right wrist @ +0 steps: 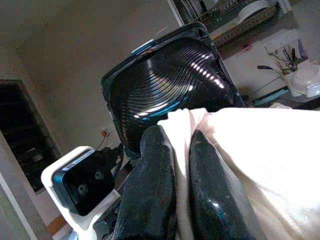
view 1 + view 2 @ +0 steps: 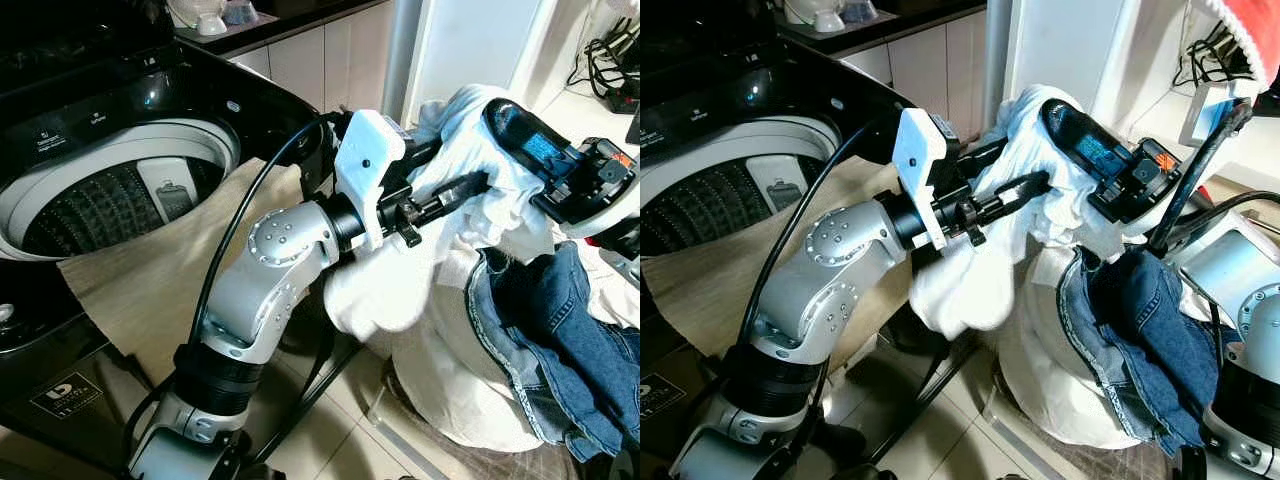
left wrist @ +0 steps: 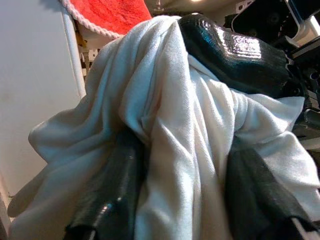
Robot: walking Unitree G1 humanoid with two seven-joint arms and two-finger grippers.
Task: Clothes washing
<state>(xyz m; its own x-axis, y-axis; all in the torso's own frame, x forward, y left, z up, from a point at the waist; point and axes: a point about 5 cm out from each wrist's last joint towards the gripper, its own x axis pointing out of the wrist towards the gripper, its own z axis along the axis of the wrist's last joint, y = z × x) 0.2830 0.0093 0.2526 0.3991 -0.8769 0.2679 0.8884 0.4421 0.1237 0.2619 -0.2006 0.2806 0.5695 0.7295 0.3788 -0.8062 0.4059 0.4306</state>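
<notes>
White cloth (image 2: 440,230) is held up in the air between the two arms, above the laundry basket (image 2: 450,400) and just beside the washing machine (image 2: 110,190). The left pincer (image 2: 455,192) reaches into the cloth from the machine side. In the left wrist view its two black fingers (image 3: 112,195) stand apart, with folds of the white cloth (image 3: 175,150) hanging over and between them, so it is spread inside the fabric and not pressed on it. The right pincer (image 2: 1065,125) comes from the other side at the top of the bundle. In the right wrist view its two fingers (image 1: 155,185) are pressed together on an edge of the white cloth (image 1: 260,155), which is pinched between them.

The basket is pale and stands on a brown-grey surface above the tiled floor (image 2: 330,440), and blue jeans (image 2: 560,350) hang over its rim on the robot's right side. The washing machine is black, its lid is up, and the round drum (image 2: 100,205) is open to view. A beige cloth (image 2: 150,290) lies over the front edge of the machine, partly over the drum opening. Behind the machine, on a dark counter (image 2: 260,30), stand some small white dishes (image 2: 205,15).
</notes>
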